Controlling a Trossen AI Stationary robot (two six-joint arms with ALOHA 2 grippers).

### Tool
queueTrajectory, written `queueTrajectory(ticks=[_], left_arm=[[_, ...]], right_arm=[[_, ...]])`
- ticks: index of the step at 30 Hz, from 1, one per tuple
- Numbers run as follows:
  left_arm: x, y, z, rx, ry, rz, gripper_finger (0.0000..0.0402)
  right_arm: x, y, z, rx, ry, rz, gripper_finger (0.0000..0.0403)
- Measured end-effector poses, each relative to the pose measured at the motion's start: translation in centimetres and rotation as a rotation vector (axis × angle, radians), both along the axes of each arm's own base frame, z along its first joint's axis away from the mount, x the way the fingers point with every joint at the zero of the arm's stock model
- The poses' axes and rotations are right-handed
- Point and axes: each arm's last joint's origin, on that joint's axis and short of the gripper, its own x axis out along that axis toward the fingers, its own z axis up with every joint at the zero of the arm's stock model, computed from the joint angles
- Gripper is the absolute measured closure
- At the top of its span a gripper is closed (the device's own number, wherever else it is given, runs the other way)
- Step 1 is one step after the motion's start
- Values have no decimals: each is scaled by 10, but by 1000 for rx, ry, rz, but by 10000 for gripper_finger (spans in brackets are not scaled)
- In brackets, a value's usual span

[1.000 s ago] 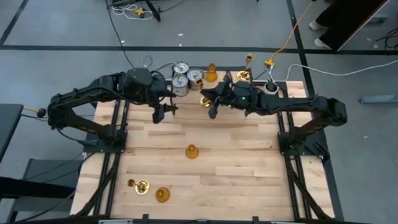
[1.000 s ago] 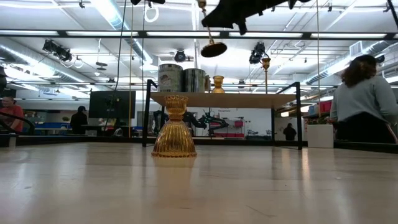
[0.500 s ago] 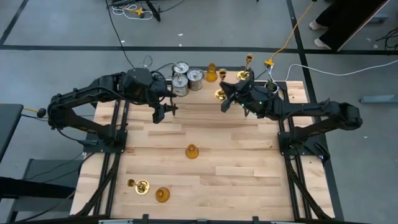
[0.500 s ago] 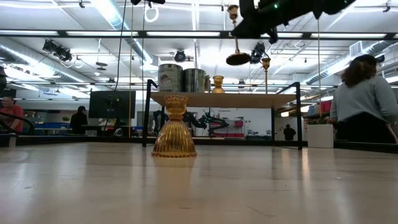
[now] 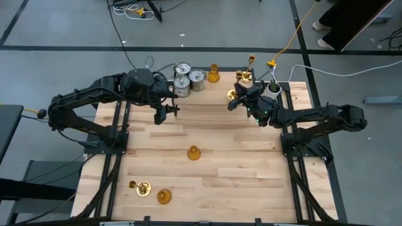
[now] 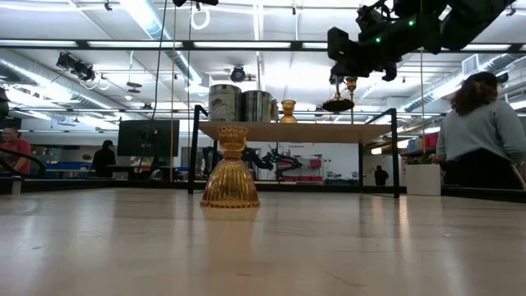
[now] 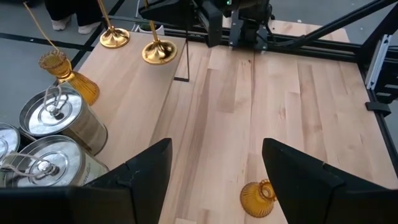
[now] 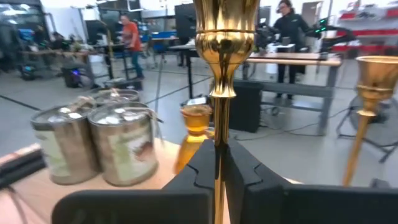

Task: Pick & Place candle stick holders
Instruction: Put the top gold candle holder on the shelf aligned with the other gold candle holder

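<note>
a: what is laid out, taken from largest to smallest?

b: a wooden table (image 5: 207,182) is seen from above, with two dark arms reaching in from its sides. three silvery cylinders (image 5: 183,75) are grouped at the far edge. three amber holders are counted: one (image 5: 213,73) beside the cylinders, one (image 5: 194,153) at mid-table, one (image 5: 164,197) near the front left corner. three brass holders are counted: one (image 5: 251,60) at the far edge, one (image 5: 141,186) beside the front amber piece, and one held brass holder (image 5: 236,88) in the right gripper (image 5: 242,97).

a: how is the held one oriented?

b: its long axis is kept vertical, cup up and round base down. in the low view it is seen hanging above the tabletop, not touching it, near the far right part of the table. the stem is clamped between the narrowed jaws, as shown in the right wrist view.

a: and the other gripper?

b: the left gripper (image 5: 164,113) is held over the far left part of the table, jaws spread wide, nothing between them. the front brass holder's orientation cannot be told.
</note>
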Motion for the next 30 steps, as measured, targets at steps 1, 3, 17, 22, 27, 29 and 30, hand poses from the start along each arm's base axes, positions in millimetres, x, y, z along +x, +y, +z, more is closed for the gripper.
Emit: queueTrajectory(ticks=[1, 3, 17, 22, 27, 29, 30], left_arm=[[0, 0, 0, 0, 0, 0, 145], [0, 0, 0, 3, 1, 5, 145], [0, 1, 0, 18, 3, 29, 145], [0, 1, 0, 18, 3, 29, 145], [0, 1, 0, 23, 4, 38, 145], [0, 1, 0, 24, 4, 39, 145], [0, 1, 0, 24, 4, 39, 145]], right_arm=[[-1, 0, -1, -5, 11, -9, 396], [-2, 0, -4, -15, 37, -37, 396], [-13, -2, -25, 38, 19, -182, 394], [-14, -2, -25, 34, 22, -206, 392], [-14, -2, -25, 23, 44, -207, 391], [-14, -3, -25, 23, 48, -215, 391], [-14, -3, -26, 23, 53, -219, 390]])
